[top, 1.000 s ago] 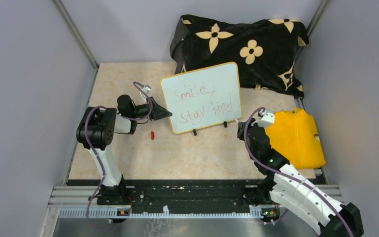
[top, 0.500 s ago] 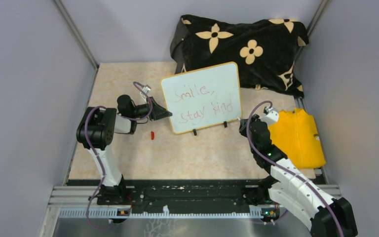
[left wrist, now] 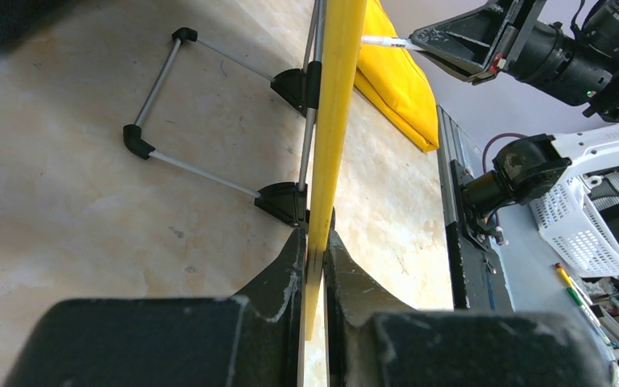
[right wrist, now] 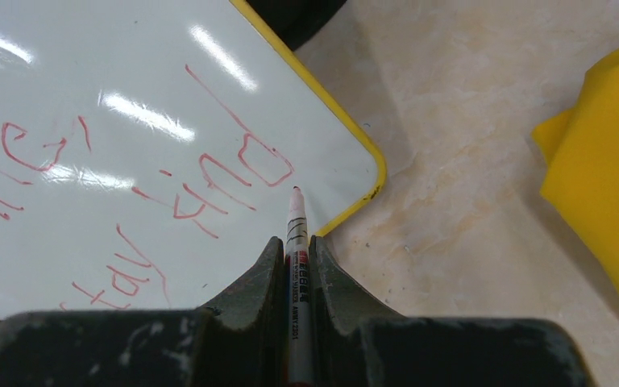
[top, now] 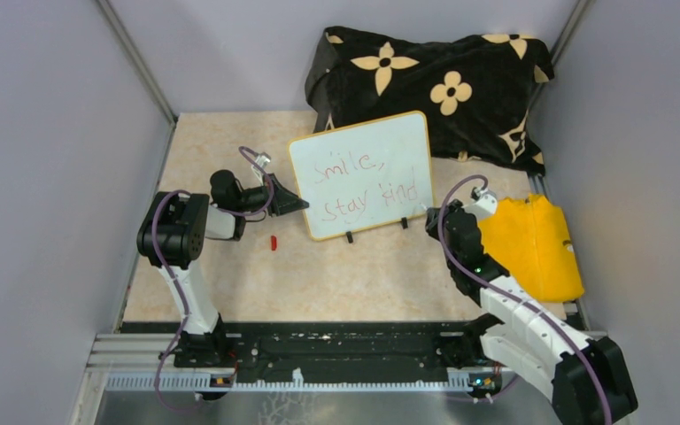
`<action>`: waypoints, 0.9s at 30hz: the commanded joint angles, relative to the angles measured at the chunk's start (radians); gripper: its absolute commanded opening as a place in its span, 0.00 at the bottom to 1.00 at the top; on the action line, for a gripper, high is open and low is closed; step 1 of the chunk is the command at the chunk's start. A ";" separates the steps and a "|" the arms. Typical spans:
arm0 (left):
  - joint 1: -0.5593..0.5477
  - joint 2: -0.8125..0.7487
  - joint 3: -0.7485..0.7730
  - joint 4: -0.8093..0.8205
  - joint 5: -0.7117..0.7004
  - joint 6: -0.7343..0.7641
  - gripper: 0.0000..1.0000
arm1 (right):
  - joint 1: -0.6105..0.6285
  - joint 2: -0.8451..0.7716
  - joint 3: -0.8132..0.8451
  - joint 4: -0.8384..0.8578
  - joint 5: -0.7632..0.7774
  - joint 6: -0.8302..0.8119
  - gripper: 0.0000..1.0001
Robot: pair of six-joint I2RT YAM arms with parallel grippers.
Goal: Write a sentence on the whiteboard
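whiteboard [top: 360,174] stands on the table [top: 354,274] before the cloth [top: 443,80], red sentence [top: 363,188] on it; left gripper [left wrist: 315,246] clamped on its left edge, right gripper [right wrist: 294,251] clamped on a marker [right wrist: 297,216], tip near the last letter

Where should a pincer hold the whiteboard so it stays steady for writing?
Grip the whiteboard by its thin yellow frame at the left side edge, coming in edge-on from the left. The board stands propped on wire feet, and this leaves its face free for the marker. The left pincer is clamped exactly there.
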 commanded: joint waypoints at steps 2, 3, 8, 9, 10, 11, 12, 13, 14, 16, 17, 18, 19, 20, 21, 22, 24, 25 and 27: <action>-0.003 0.030 -0.002 -0.087 -0.044 0.004 0.05 | -0.042 0.035 0.061 0.093 -0.010 0.019 0.00; -0.003 0.030 -0.002 -0.087 -0.043 0.004 0.05 | -0.045 0.044 0.063 0.100 -0.013 0.019 0.00; -0.003 0.031 -0.002 -0.087 -0.044 0.003 0.05 | -0.054 0.080 0.071 0.126 -0.018 0.022 0.00; -0.003 0.032 -0.001 -0.087 -0.044 0.004 0.05 | -0.056 0.086 0.071 0.130 -0.020 0.022 0.00; -0.003 0.031 -0.002 -0.087 -0.045 0.003 0.05 | -0.056 0.091 0.071 0.138 -0.022 0.024 0.00; -0.003 0.031 -0.002 -0.087 -0.044 0.003 0.05 | -0.057 0.096 0.073 0.144 -0.025 0.025 0.00; -0.003 0.032 -0.002 -0.087 -0.044 0.002 0.05 | -0.057 0.102 0.074 0.147 -0.025 0.026 0.00; -0.003 0.031 -0.002 -0.087 -0.044 0.001 0.05 | -0.057 0.107 0.075 0.148 -0.026 0.027 0.00; -0.003 0.031 -0.001 -0.087 -0.044 0.000 0.05 | -0.059 0.111 0.077 0.150 -0.024 0.028 0.00; -0.003 0.031 -0.001 -0.087 -0.044 0.001 0.05 | -0.061 0.121 0.078 0.158 -0.022 0.028 0.00; -0.003 0.031 -0.002 -0.087 -0.044 0.001 0.05 | -0.063 0.126 0.079 0.160 -0.022 0.028 0.00; -0.003 0.032 -0.002 -0.086 -0.044 0.000 0.05 | -0.065 0.131 0.082 0.161 -0.022 0.028 0.00; -0.003 0.033 -0.002 -0.087 -0.044 0.000 0.05 | -0.068 0.137 0.083 0.164 -0.022 0.028 0.00; -0.003 0.033 -0.002 -0.087 -0.044 0.000 0.05 | -0.069 0.142 0.084 0.167 -0.021 0.028 0.00; -0.003 0.033 -0.002 -0.087 -0.044 0.000 0.05 | -0.070 0.148 0.083 0.172 -0.021 0.028 0.00; -0.003 0.033 -0.002 -0.087 -0.045 0.000 0.05 | -0.071 0.153 0.084 0.175 -0.022 0.028 0.00; -0.003 0.033 0.000 -0.086 -0.044 0.000 0.05 | -0.073 0.163 0.085 0.180 -0.022 0.027 0.00; -0.003 0.033 0.000 -0.087 -0.044 0.000 0.06 | -0.074 0.168 0.085 0.183 -0.022 0.028 0.00; -0.003 0.033 0.000 -0.087 -0.044 0.001 0.06 | -0.076 0.177 0.084 0.186 -0.024 0.027 0.00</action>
